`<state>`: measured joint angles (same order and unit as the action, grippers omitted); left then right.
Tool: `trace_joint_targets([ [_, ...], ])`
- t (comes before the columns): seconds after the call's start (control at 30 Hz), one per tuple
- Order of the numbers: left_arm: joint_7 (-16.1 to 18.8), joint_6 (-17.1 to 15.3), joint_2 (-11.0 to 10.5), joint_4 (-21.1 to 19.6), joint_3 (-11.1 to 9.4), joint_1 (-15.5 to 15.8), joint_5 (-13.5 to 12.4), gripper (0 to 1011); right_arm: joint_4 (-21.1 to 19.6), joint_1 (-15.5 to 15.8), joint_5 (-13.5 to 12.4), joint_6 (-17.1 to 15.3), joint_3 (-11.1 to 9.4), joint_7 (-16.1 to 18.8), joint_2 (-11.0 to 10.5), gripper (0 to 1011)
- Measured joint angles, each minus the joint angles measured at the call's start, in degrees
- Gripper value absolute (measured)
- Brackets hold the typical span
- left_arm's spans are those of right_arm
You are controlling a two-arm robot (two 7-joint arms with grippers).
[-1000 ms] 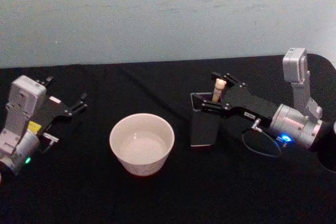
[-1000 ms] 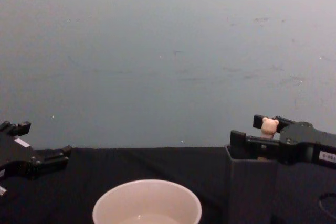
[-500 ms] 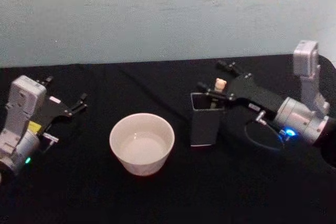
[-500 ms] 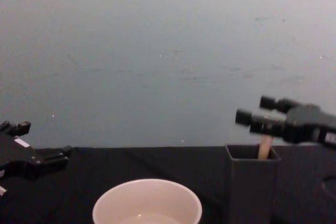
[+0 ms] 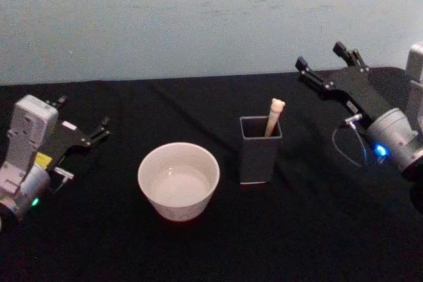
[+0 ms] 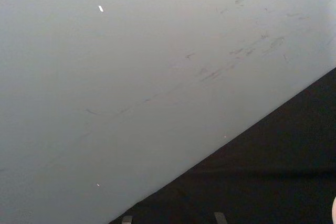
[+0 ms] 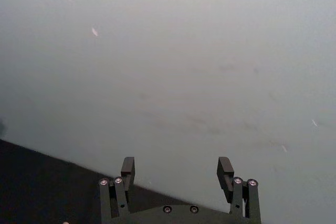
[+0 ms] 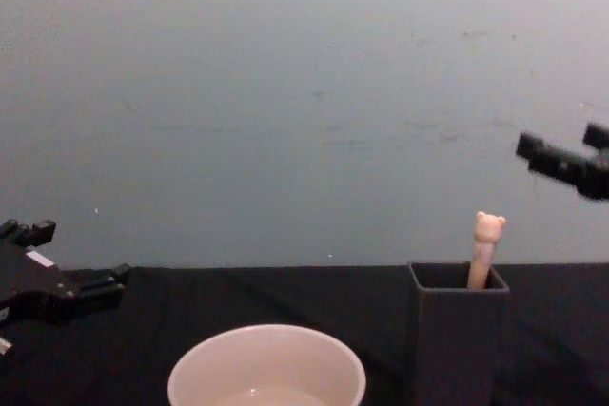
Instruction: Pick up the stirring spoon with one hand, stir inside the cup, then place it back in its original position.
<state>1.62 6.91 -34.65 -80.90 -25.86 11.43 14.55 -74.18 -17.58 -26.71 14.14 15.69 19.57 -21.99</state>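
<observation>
Spoon: the stirring spoon [image 5: 273,116] stands in the dark grey holder [image 5: 259,159], leaning toward the holder's right side; its peach handle and bear head stick out above the rim, the stem and bowl hidden inside. In the chest view the bear head [image 8: 489,226] shows well above the holder [image 8: 457,335].
Cup: the cream cup [image 5: 178,179] sits on the black surface [image 5: 198,249] just left of the holder, apart from it, upright, with what looks like a shallow layer of liquid inside. In the chest view its rim [image 8: 266,364] shows low at the front.
Right gripper: the right gripper [image 5: 326,63] hangs raised to the right of the spoon and behind it, well apart from it, fingers spread and holding nothing. The right wrist view shows its two fingers [image 7: 127,167] parted, with the wall between them. In the chest view it [image 8: 569,155] is above and to the right of the bear head.
Left gripper: the left gripper [image 5: 84,125] is parked at the far left of the surface, well away from the cup, fingers apart and empty.
</observation>
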Motion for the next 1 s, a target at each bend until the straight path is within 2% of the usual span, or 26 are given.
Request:
trace_joint_targets([
  [0.1, -0.01, 0.00, 0.00, 0.00, 0.00, 0.00, 0.00, 1001, 1.44, 0.13, 1.33, -1.30, 0.01, -1.72, 0.79, 1002],
  [0.57, 0.00, 0.00, 0.00, 0.00, 0.00, 0.00, 0.00, 1001, 6.67, -0.40, 5.21, -6.17, 1.09, -3.40, 3.34, 1000],
  [1.0, 0.00, 0.00, 0.00, 0.00, 0.00, 0.00, 0.00, 1001, 6.57, -0.43, 5.18, -6.19, 1.10, -3.36, 3.26, 1002],
])
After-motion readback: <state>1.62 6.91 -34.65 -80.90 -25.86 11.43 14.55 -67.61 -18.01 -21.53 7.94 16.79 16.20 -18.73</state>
